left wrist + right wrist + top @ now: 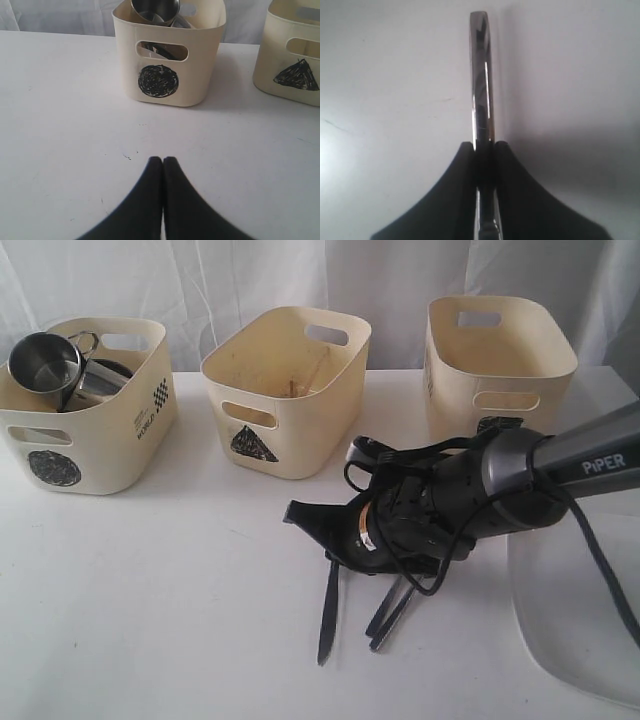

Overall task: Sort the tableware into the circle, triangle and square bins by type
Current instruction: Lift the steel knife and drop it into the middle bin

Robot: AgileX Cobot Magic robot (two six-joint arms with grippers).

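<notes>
Mugs [45, 360] in circle bin [100, 440]. Thin sticks [303, 380], likely chopsticks, in triangle bin [290, 435]. Square bin [500, 360] contents hidden from us. Plate [575, 620] and loose cutlery [390, 612] unsorted; we judge about half left.

Right gripper [482, 145], in front of triangle bin, pinches steel utensil [481, 75]. Long axis in line with fingers, free end straight out past tips. Left gripper [163, 160] jaws pressed together, empty.

White curtain [300, 270] hangs behind the bright white table [150, 590].

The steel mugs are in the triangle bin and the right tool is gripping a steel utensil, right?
Not quite: the steel mugs sit in the circle bin, as the exterior view shows. The right tool does grip a steel utensil.
</notes>
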